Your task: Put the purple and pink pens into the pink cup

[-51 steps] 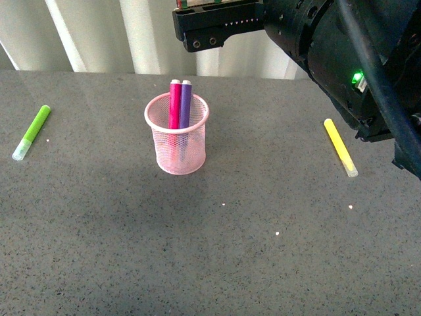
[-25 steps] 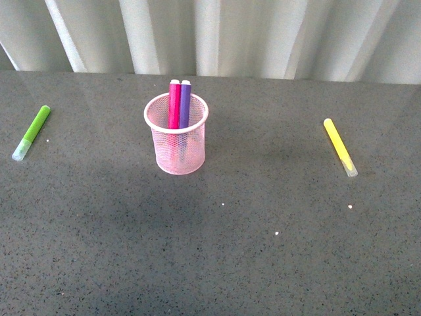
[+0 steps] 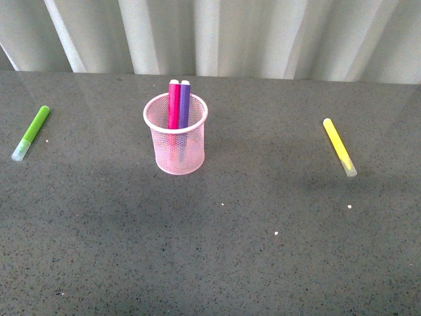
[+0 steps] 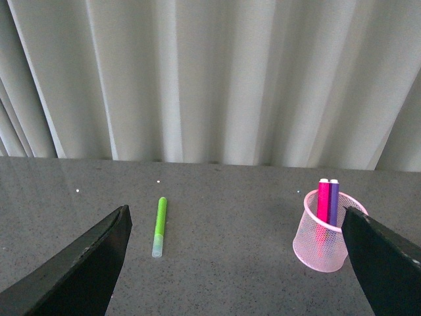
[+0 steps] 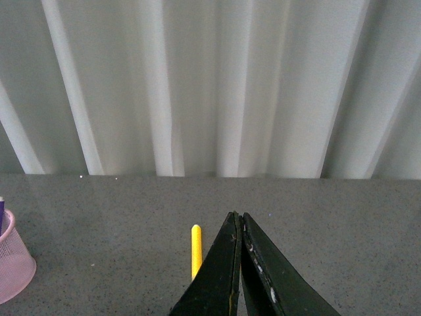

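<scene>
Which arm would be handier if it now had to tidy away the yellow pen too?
The right, probably. The yellow pen lies just ahead of the right claw, whose tips are shut and empty. The left claw, wide open, faces the green pen and the pink cup instead.

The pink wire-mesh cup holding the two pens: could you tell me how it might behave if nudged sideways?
The pink wire-mesh cup looks light, so it would probably slide on the smooth grey table. The magenta pen and purple pen stand above its rim, perhaps making it top-heavy and apt to tip.
</scene>
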Motion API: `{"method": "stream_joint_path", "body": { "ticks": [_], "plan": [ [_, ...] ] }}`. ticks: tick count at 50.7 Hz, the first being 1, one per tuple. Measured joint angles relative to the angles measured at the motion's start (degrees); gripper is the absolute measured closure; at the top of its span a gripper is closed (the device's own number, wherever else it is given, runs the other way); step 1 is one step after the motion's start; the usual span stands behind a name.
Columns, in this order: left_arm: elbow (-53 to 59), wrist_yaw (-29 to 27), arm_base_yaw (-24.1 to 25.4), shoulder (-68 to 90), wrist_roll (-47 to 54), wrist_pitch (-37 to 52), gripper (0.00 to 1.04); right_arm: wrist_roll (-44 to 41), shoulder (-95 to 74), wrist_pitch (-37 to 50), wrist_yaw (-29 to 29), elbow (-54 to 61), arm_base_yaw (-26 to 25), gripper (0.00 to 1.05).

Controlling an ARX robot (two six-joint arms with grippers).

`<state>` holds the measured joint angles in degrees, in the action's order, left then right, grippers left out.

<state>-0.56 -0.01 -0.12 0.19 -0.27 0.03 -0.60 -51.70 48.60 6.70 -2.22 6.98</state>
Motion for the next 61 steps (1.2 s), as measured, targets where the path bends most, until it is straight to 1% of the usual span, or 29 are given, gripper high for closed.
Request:
{"method": "stream_joint_path", "body": {
  "ticks": [5,8,12,30,51,61],
  "plan": [
    [0.0,0.0,0.0,0.0,0.0,0.0,0.07,0.0,5.6,-4.7,-1.4,0.5,-1.4,1.01],
    [0.0,0.0,0.0,0.0,0.0,0.0,0.07,0.0,9.5,-7.8,-6.1,0.7,-4.9,1.01],
    [0.0,0.0,0.0,0.0,0.0,0.0,0.07,0.0,13.0,-11.1,-6.3,0.8,-6.6,1.01],
    [0.0,0.0,0.0,0.0,0.0,0.0,0.07,0.0,25.1,-22.2,-6.6,0.9,-6.8,1.01],
    [0.0,0.0,0.0,0.0,0.0,0.0,0.07,0.0,35.4,-32.1,-6.6,0.9,-6.8,1.01],
    [0.0,0.0,0.0,0.0,0.0,0.0,0.07,0.0,38.6,-35.3,-6.6,0.9,-6.8,1.01]
  ]
}}
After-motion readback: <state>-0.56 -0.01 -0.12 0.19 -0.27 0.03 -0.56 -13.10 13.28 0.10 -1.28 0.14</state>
